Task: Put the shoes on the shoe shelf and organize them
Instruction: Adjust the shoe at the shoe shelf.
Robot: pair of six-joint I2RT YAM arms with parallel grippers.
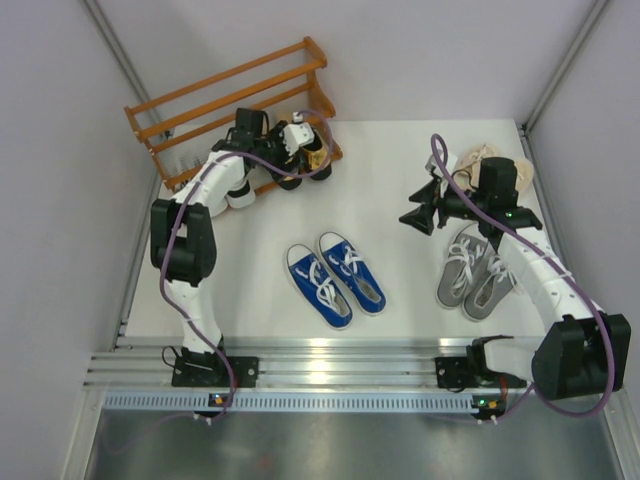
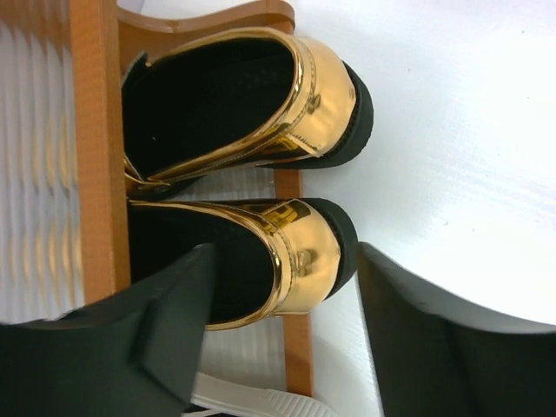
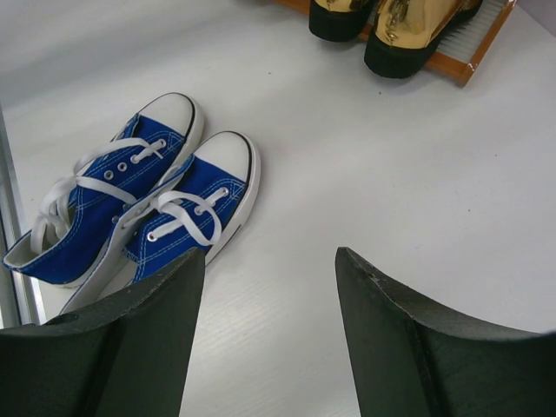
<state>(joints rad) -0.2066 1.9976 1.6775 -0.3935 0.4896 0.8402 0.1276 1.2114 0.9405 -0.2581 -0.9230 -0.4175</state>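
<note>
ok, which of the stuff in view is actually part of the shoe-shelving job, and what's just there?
Job:
- shoe shelf
- gold loafers
- blue sneakers
- grey sneakers
- beige lace-ups
- black-and-white sneakers

Just there:
- metal rail
- wall panels

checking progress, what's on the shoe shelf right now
Two gold loafers sit side by side on the bottom slats of the shoe shelf, heels outward. A white-soled shoe's edge shows beside them; the left arm covers the rest.

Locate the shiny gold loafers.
In the top view, far left: the shiny gold loafers sit on the lowest tier of the orange-brown wooden shoe shelf, right end, under the left gripper.
</note>
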